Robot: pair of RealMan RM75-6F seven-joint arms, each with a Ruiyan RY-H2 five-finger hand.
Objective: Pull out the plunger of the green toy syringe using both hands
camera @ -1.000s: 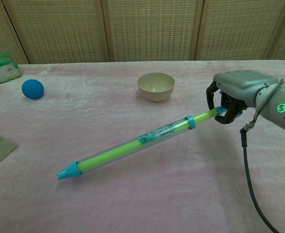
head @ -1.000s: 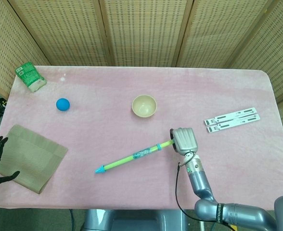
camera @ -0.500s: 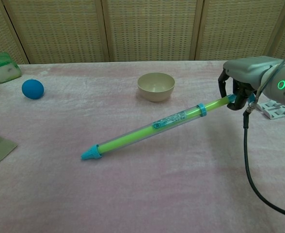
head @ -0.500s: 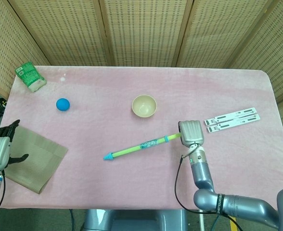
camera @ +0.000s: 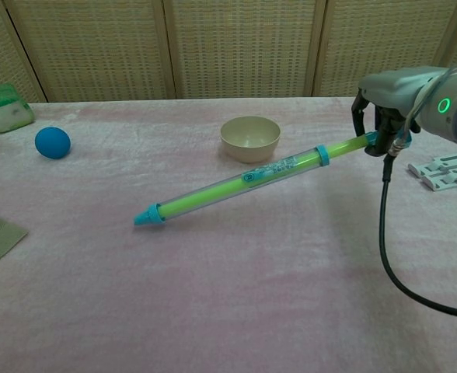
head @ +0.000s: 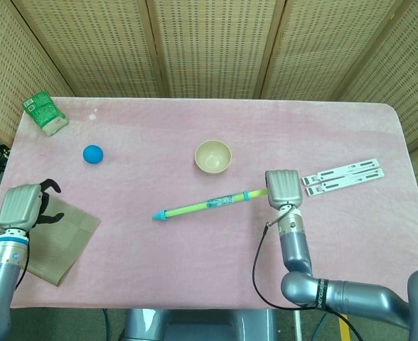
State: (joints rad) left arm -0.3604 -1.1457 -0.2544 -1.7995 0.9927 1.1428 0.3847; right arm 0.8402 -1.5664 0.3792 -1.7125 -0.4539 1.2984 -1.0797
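The green toy syringe (head: 209,204) (camera: 244,182) is a long clear barrel with a green plunger inside and a teal tip pointing left. My right hand (head: 283,187) (camera: 395,91) grips its plunger end and holds the syringe off the pink cloth, tip tilted down to the left. My left hand (head: 23,206) hovers over the tan cloth at the table's left edge, holding nothing, its dark fingers curled at the side. The chest view does not show the left hand.
A cream bowl (head: 213,156) (camera: 250,138) sits just behind the syringe. A blue ball (head: 92,154) (camera: 52,143) and a green box (head: 45,113) lie at the far left. A folded tan cloth (head: 52,241) lies near the left, white plastic strips (head: 343,176) on the right.
My right hand has lifted the syringe and carried it up and to the right. My left hand has moved from the table's left edge in over the tan cloth.
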